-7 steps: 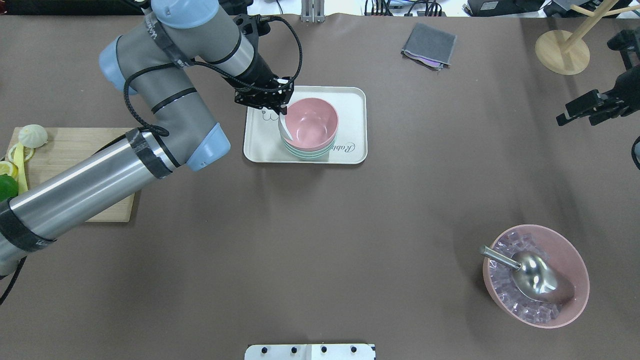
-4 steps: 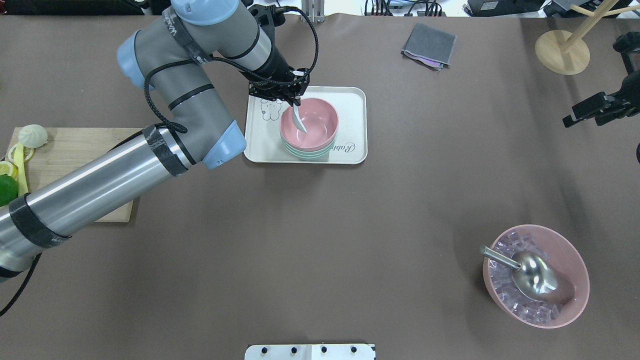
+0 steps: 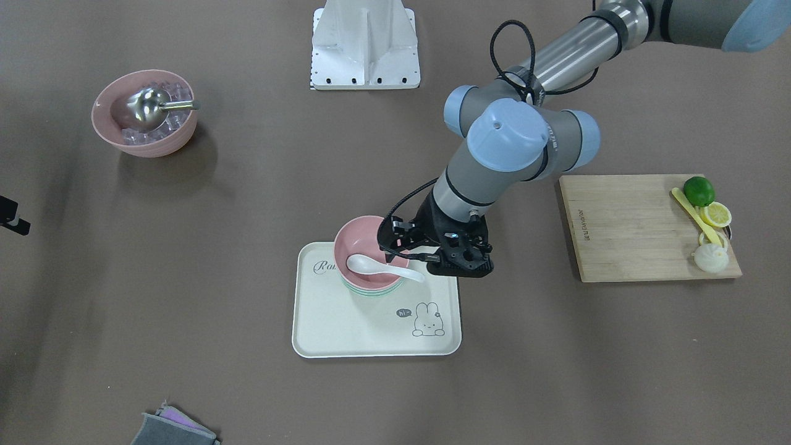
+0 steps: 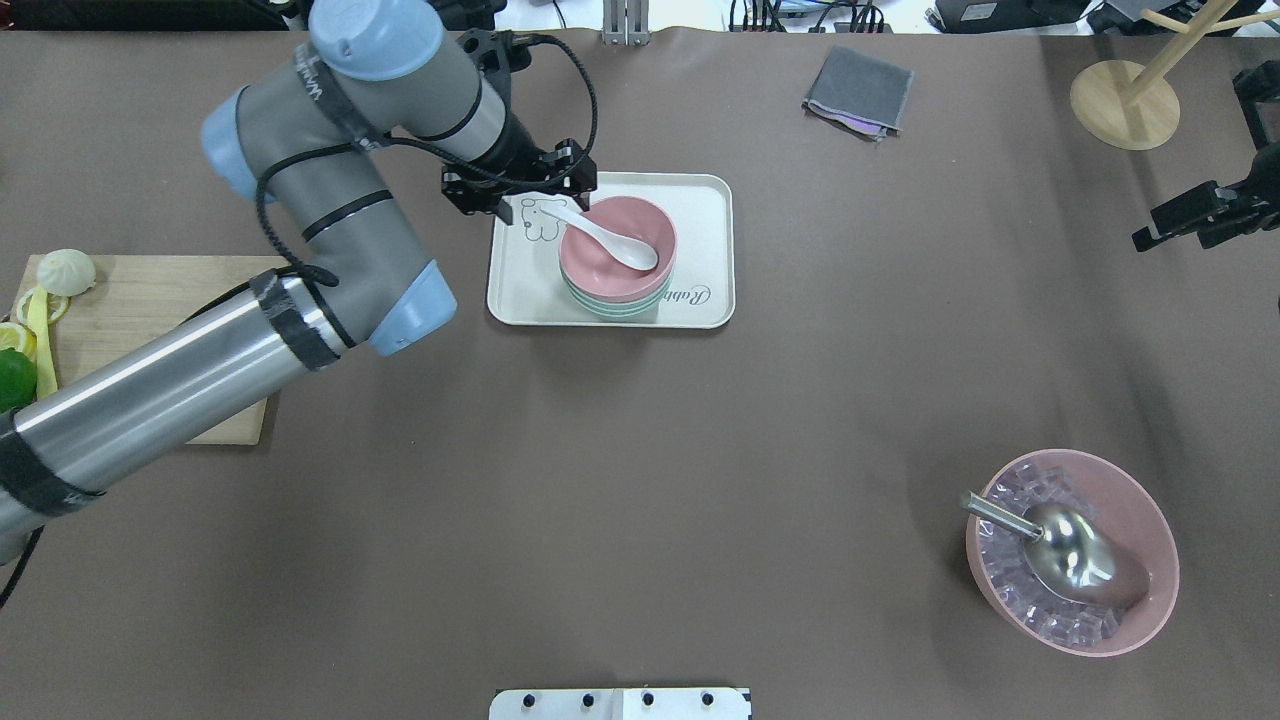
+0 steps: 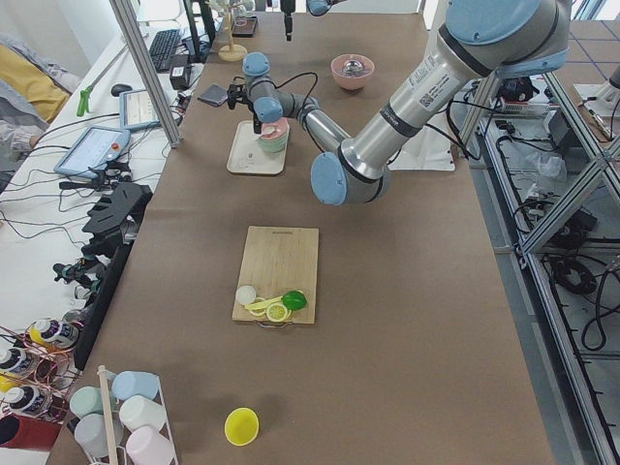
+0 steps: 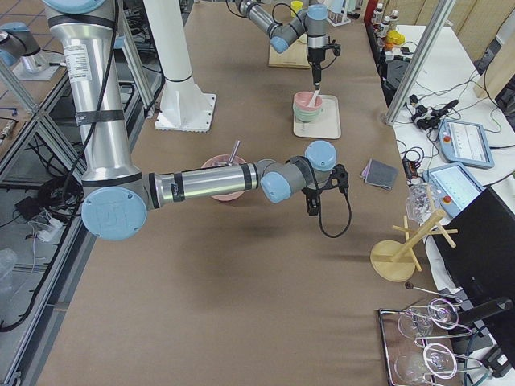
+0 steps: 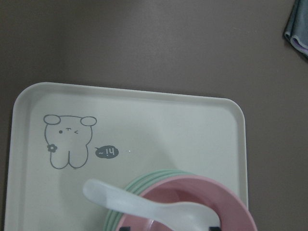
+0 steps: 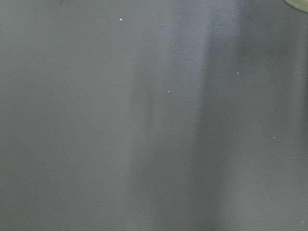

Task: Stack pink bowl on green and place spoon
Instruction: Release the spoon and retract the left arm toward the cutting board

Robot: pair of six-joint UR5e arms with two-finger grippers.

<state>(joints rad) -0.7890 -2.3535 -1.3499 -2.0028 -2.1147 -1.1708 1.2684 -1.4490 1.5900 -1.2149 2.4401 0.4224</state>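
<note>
Spoon (image 4: 602, 233) just beside left gripper (image 4: 541, 206)

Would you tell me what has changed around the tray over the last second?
The left hand let go of the white spoon it had held upright over the pink bowl; the spoon now lies in that bowl, handle over the rim, and the hand has backed off a little. The pink bowl, green bowl beneath and tray stayed put.
</note>
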